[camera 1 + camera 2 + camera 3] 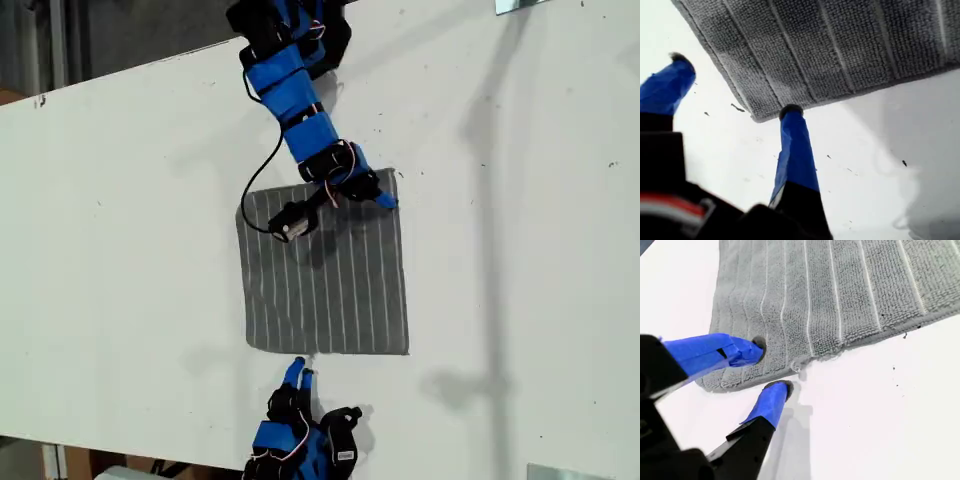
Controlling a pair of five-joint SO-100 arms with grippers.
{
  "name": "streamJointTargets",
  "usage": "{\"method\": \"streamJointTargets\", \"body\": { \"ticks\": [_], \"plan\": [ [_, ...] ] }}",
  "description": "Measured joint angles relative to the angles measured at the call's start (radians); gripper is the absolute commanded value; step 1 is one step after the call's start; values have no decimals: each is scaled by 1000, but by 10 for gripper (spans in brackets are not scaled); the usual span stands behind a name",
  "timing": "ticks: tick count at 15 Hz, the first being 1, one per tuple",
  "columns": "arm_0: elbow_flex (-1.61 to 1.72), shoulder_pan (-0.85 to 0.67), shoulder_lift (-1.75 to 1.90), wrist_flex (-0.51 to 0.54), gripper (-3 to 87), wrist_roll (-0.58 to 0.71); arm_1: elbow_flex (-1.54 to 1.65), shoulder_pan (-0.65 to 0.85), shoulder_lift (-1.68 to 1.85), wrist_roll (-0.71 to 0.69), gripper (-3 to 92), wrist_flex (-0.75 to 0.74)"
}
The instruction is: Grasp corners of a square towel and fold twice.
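Two corners of the towel [325, 280] are being lined up for the first fold, and neither is being held yet. The grey striped cloth is lying flat and unfolded in the middle of the white table [520, 300], its stripes running from the far edge to the near edge in the exterior view. At its near edge, my second gripper [769, 367] is standing with its jaws apart, one blue fingertip pressing on top of the cloth and the other resting on the table just outside the hem. That arm is reaching up from the bottom of the exterior view. At the far edge, my first gripper [734, 85] is also gaping wide. One fingertip is touching the hem just beside the far right corner [757, 117], and the other is hanging well off to the side over bare table. As I judge it, the next move is calling for my second gripper to pinch shut on its edge. My first would need to be working a finger under the hem before closing.
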Motion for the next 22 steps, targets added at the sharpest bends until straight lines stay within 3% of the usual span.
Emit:
{"method": "streamJointTargets", "body": {
  "ticks": [6, 7, 8, 11, 18, 22],
  "plan": [
    [0, 0, 0, 0, 134, 8, 32, -21, -46, 17, 372, -14],
    [0, 0, 0, 0, 134, 8, 43, -21, -46, 15, 301, -9],
    [0, 0, 0, 0, 134, 8, 49, -21, -55, 20, 154, -29],
    [0, 9, 0, 0, 132, 8, 63, -37, -91, 67, -1, -100],
    [-112, 143, -44, -35, 130, 20, 72, -51, -109, 81, -1, -144],
    [-318, 156, -457, -32, 128, 84, 72, -51, -109, 81, -1, -146]
  ]
}}
